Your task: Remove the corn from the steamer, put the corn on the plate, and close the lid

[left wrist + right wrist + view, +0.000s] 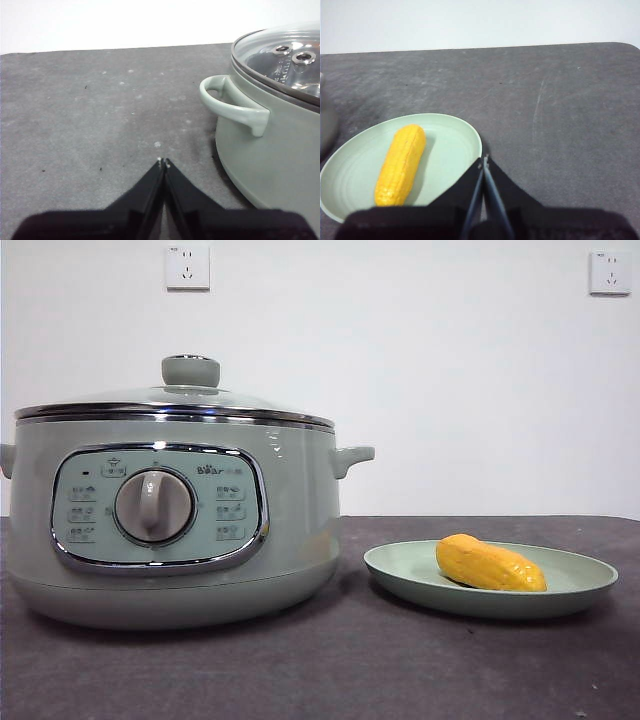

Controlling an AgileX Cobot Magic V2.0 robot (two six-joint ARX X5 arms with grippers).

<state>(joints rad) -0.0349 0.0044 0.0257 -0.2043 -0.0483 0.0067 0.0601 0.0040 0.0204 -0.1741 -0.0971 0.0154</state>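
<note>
While the steamer (pixel 170 530) stands on the left of the dark surface (pixel 330 670) with the lid (pixel 175 400) seated on its chrome rim, the left gripper (pixel 163 162) hangs over bare surface beside one of the pot's side handles (pixel 232 102), its fingers pressed together and holding nothing. To the right, just beside the pot, the plate (pixel 580 575) carries the corn (pixel 490 564), lying on its side. The right gripper (pixel 483 160) hovers at the plate's edge, fingers likewise closed and empty.
</note>
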